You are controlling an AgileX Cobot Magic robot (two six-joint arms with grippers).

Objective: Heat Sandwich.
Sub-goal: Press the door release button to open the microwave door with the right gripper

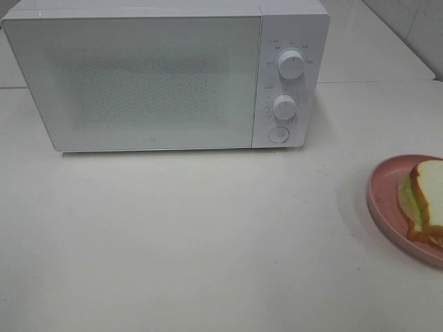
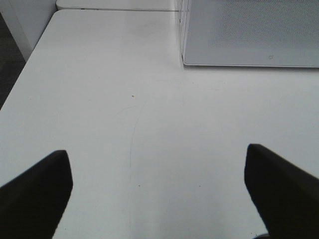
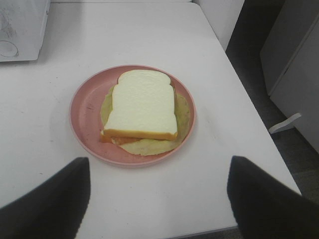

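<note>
Cropped: exterior view's edge cuts pink plate (image 1: 384,200) and sandwich (image 1: 428,197); microwave (image 1: 138,76) door closed, interior unreadable | Count: one sandwich, one plate, one microwave, two dials (image 1: 291,64) | Sandwich: on plate, front-right of microwave, well apart | Left gripper (image 2: 157,169), right gripper (image 3: 159,167): both spread wide, grasping nothing

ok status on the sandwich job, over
Both open, empty: left tool over table, right tool facing sandwich. Sandwich on plate, untouched. Path clear; microwave door shut.
</note>
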